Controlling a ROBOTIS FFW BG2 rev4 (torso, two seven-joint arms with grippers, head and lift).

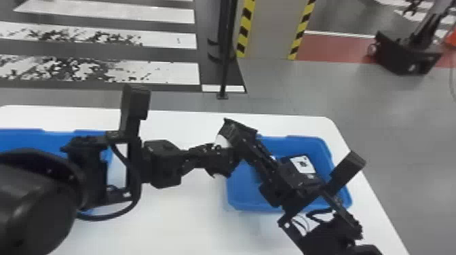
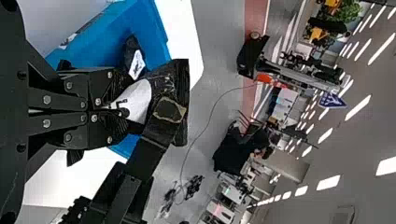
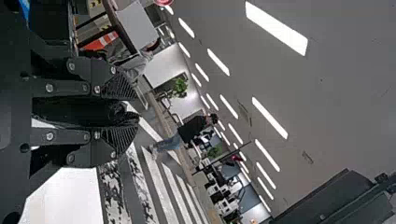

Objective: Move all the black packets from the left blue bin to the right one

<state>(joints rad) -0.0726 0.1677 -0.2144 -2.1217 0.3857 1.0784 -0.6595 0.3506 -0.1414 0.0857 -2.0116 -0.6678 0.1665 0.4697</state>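
A black packet (image 1: 222,141) with a white label is caught between two robot grippers in the middle of the desk (image 1: 183,220), by the left edge of the right blue bin (image 1: 293,143). The fingers of the left gripper (image 1: 211,158) are pressed together on it. Those of the right gripper (image 1: 237,141) stand a little apart with dark material between them; from where I stand, I cannot tell whether they grip it. Black on black, the packet's outline is lost among the fingers, its label partly covered.

Another black packet (image 2: 128,52), also white-labelled, lies inside the right bin, where the right arm (image 1: 291,190) cuts across the near side and screens much of the interior. The left arm (image 1: 40,200) blocks most of the left blue bin (image 1: 20,139), which also runs out of sight at the left; its contents are hidden. Beyond the desk's far edge stand a dark pole (image 1: 225,51) and a column with yellow-and-black striped edges (image 1: 269,30), with a dark wheeled base (image 1: 405,56) at the far right.
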